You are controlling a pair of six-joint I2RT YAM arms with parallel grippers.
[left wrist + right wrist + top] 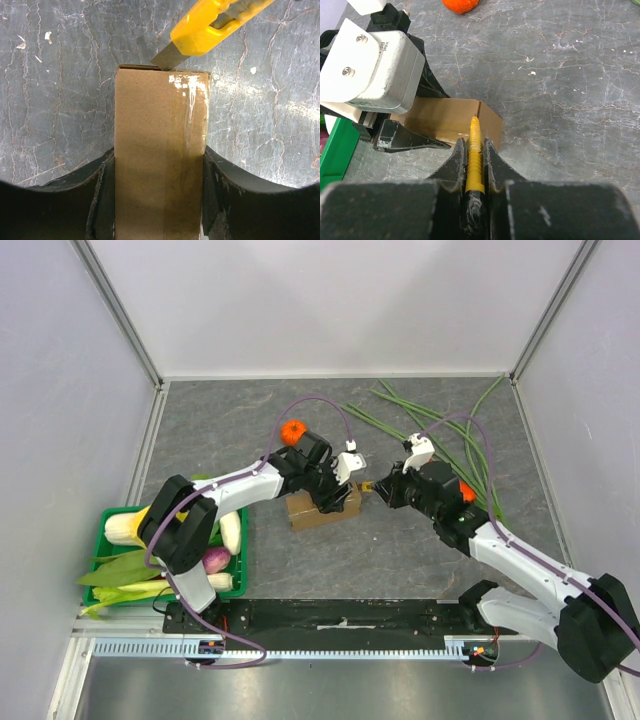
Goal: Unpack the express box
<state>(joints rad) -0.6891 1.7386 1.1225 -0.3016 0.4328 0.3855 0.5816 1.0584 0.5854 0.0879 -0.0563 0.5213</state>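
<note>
The express box (322, 510), a small plain brown carton, lies at the table's middle. My left gripper (335, 495) is shut on it, and in the left wrist view its two fingers press the long sides of the box (160, 150). My right gripper (385, 487) is shut on a yellow utility knife (475, 145). The knife (210, 25) reaches in from the upper right. Its blade tip (167, 57) touches the box's far edge beside a strip of clear tape (192, 100). In the right wrist view the knife points at the seam of the box (445, 117).
A green crate (110, 520) holding leafy greens, white radish and a purple vegetable stands at the left. A small pumpkin lies just behind the left arm. Long green beans (440, 430) spread across the back right. White walls close off three sides.
</note>
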